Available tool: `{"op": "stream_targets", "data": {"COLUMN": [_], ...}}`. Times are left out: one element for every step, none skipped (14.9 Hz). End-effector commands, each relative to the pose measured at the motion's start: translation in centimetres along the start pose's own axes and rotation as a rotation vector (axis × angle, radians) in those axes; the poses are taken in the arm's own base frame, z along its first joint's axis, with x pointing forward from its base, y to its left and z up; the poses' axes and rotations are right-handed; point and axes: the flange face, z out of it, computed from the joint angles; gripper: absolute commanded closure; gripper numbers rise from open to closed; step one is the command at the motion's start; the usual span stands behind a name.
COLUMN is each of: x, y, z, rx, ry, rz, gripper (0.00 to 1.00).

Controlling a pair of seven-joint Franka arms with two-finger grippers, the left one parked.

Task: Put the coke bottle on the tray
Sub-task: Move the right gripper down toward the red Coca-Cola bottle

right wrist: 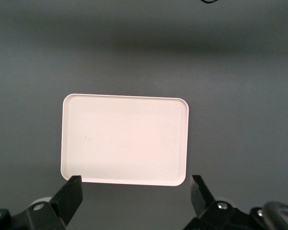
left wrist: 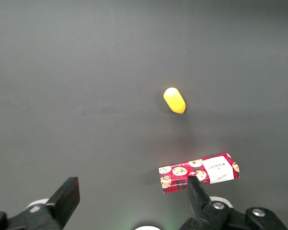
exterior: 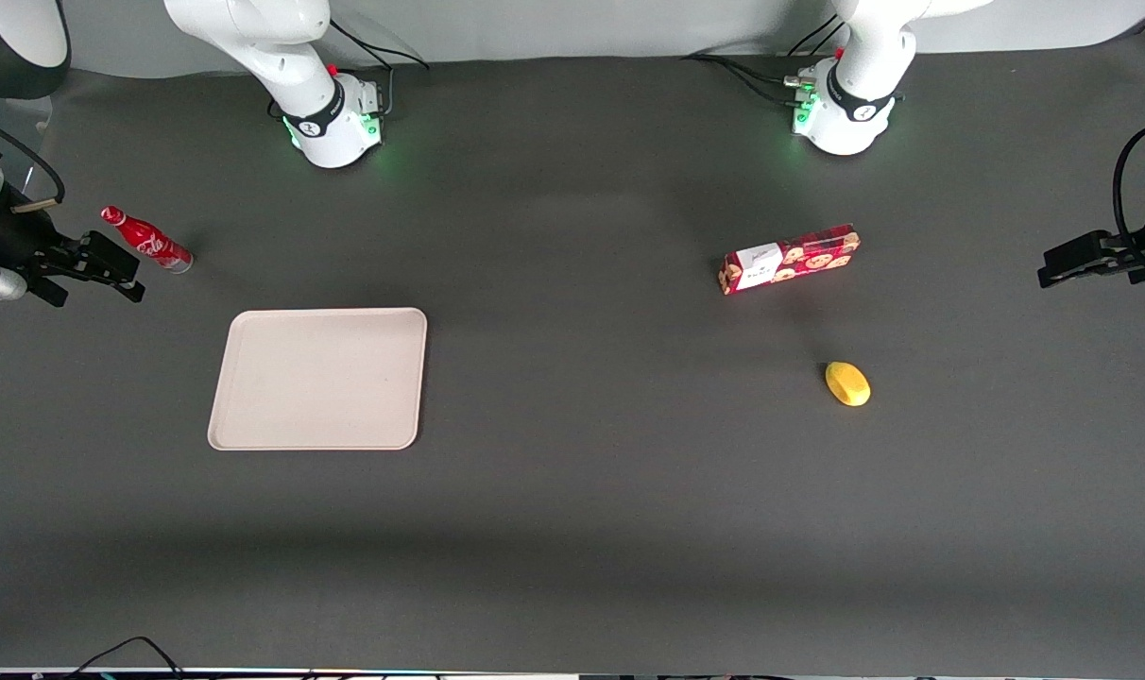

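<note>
I find nothing done yet: the slim red coke bottle (exterior: 146, 240) lies on the dark desk (exterior: 572, 529) near its working-arm edge, apart from the bare cream rectangular tray (exterior: 319, 378). My gripper (exterior: 110, 269) hangs released beside it; grasp and transfer remain.

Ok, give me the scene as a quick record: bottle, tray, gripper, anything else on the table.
coke bottle: lying on the table, off the tray, toward the working arm's end
tray: flat on the table, nothing on it, nearer the front camera than the bottle
gripper: open, holding nothing, beside the bottle
cookie box: toward the parked arm's end
yellow object: nearer the camera than the box
</note>
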Motion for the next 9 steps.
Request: {"op": "stream_targets", "data": {"x": [0.0,-0.1,0.0,0.1,-0.1,-0.3,-0.9,-1.4,-2.2], "y": [-0.1,-0.1,-0.1,0.1,0.8,1.2,1.9,2.7,4.0], "z": [-0.8,-0.7,-0.7,-0.7,-0.6,-0.4,0.1,0.6,1.7], "rx": [0.023,0.023,0.024,0.023,0.024,0.025,0.021,0.015,-0.029], "ry": [-0.021,-0.029,-0.029,-0.029,-0.033,-0.043,-0.095,-0.123,-0.167], "rz": [0.021,0.021,0.021,0.021,0.018,0.016,-0.028,-0.059,-0.097], "gripper": [0.0,0.0,0.0,0.0,0.0,0.0,0.0,0.0,0.0]}}
